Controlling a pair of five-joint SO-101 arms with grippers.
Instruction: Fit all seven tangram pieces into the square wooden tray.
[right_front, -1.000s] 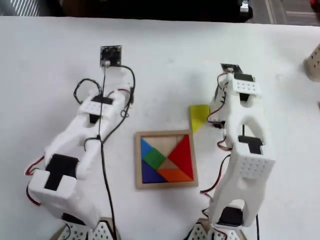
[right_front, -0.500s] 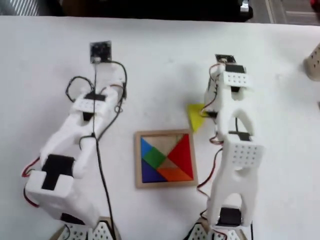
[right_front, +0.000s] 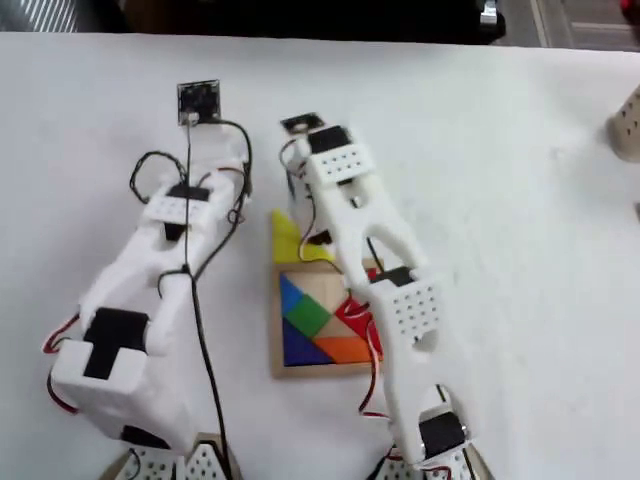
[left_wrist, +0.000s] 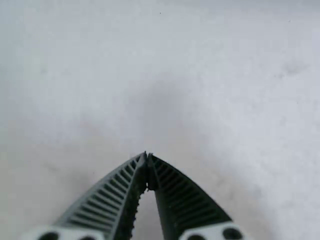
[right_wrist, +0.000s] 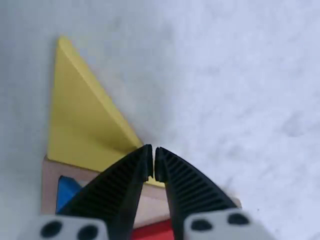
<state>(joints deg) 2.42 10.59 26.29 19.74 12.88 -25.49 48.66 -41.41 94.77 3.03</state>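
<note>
1. Nearest you, the right arm (right_front: 405, 330), made of white plastic, is stretching from its base diagonally across the square wooden tray (right_front: 276, 335) and covering that tray's right side.
2. The tray is lying flat on the white table (right_front: 520, 200). Inside its raised, pale rim you are seeing flat, smooth pieces sitting edge to edge: a blue one (right_front: 291, 295), a green one (right_front: 309, 316), a dark blue triangle (right_front: 296, 347), an orange one (right_front: 345, 349) and a red one (right_front: 354, 312) that is partly hidden under the arm.
3. The yellow triangle (right_wrist: 82, 117) is lying outside the recess, just beyond the tray's far rim, with one straight edge running along that rim. You cannot tell whether it is resting on the wood or only butting against it.
4. The right gripper (right_wrist: 152, 152) is pointing down at the yellow triangle's edge. Its two black ribbed fingers are pressing together, holding nothing between them.
5. To the left, the left arm (right_front: 150, 280) is reaching well away from the tray. The left gripper (left_wrist: 146, 158) is hanging over bare matte table with its grey ribbed fingers meeting at the tips and holding nothing.
</note>
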